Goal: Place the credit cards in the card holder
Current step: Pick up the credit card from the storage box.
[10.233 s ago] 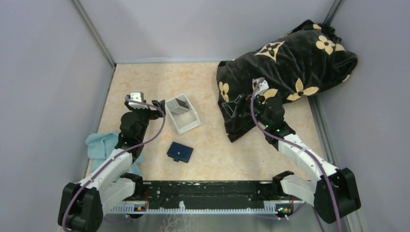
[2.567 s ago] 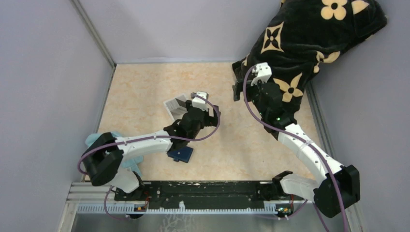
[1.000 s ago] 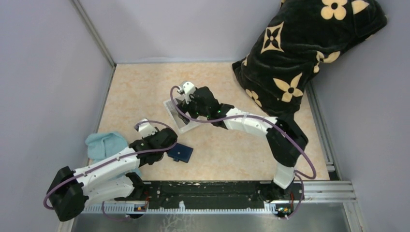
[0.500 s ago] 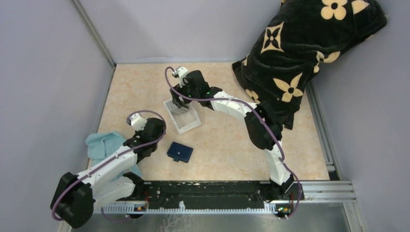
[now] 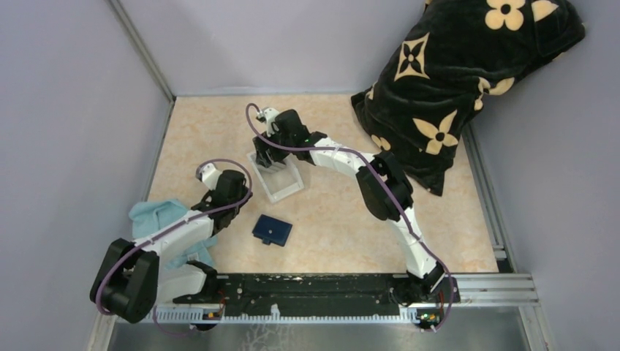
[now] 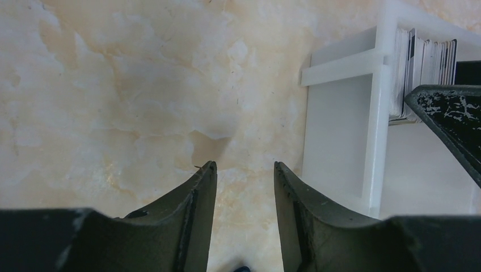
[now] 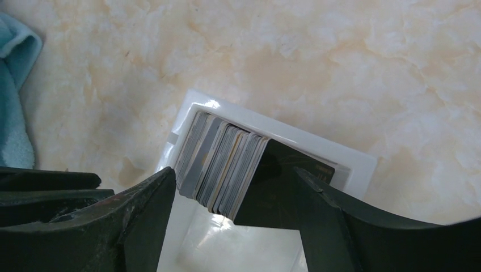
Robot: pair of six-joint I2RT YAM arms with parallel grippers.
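Right, the white tray [image 5: 286, 189] sits mid-table with the credit cards [image 7: 220, 164] standing on edge in a tight stack at its far end, a dark one leaning against the stack's right side. The right gripper [image 7: 232, 195] hangs over them, fingers spread wide either side of the stack, nothing pinched. The left gripper [image 6: 243, 169] hovers over bare marble just beside the tray, fingers parted and holding nothing. Since a second ago, the right arm has shifted to the tray's far end. The left has drawn away from the card holder [image 5: 272, 230], which lies closed exactly where it was, nearer the bases than the tray. Only the overhead shows the black flowered cushion [image 5: 468, 66] propped in the far right corner. Only the wrist cameras show the cards clearly, partly hidden from above by the right gripper.
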